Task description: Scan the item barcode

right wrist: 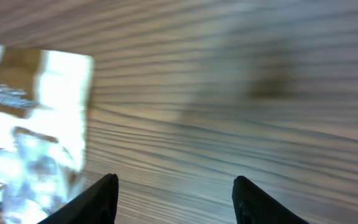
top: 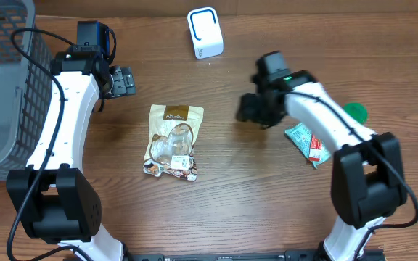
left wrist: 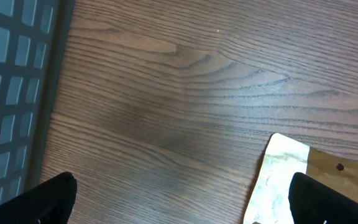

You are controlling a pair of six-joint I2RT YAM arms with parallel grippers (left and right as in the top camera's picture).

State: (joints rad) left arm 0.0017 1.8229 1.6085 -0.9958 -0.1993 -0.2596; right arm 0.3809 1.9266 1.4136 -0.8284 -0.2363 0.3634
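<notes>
A silver and brown snack pouch [top: 173, 141] lies flat in the middle of the table, with a clear window and a small white label near its lower end. A white scanner [top: 205, 32] stands at the back. My left gripper [top: 125, 81] hovers open above and left of the pouch, and its wrist view shows the pouch's corner [left wrist: 291, 174] by the right finger, with the left gripper [left wrist: 179, 193] over bare wood. My right gripper [top: 249, 110] is open and empty to the right of the pouch. In the blurred right wrist view, the right gripper [right wrist: 174, 183] faces bare wood, with the pouch [right wrist: 36, 124] to its left.
A grey plastic basket [top: 6, 87] takes up the far left. A teal and red packet [top: 307, 141] and a green round object [top: 355, 112] lie at the right, partly under my right arm. Bare wood lies between the pouch and the scanner.
</notes>
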